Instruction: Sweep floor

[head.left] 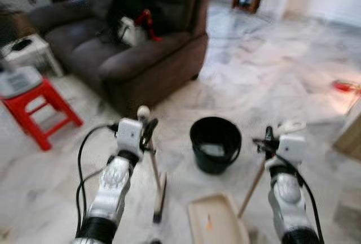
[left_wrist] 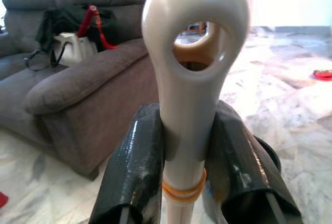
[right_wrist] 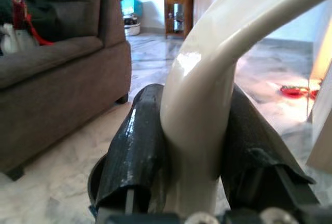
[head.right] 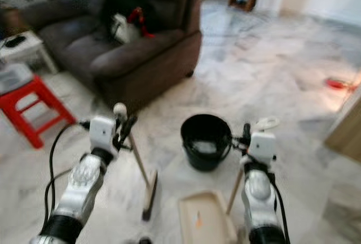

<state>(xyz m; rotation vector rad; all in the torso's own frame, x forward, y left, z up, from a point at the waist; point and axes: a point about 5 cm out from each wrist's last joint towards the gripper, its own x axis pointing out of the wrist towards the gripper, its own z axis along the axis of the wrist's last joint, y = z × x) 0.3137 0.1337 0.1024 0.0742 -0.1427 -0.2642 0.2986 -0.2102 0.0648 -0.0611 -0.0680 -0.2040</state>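
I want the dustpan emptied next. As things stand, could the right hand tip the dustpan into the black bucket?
Probably yes. The right hand is shut on the dustpan handle, and the black bucket stands open on the bare floor just ahead of the dustpan, with nothing between.

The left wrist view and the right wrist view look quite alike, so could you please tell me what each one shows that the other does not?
Left wrist view: the left gripper clamped on the broom handle, whose cream end has a hanging hole, with an orange band lower down. Right wrist view: the right gripper clamped on the dustpan handle, a curved cream loop, plus a wooden side table against the far wall. Both share the dark sofa, the marble floor and a red object on the floor farther off.
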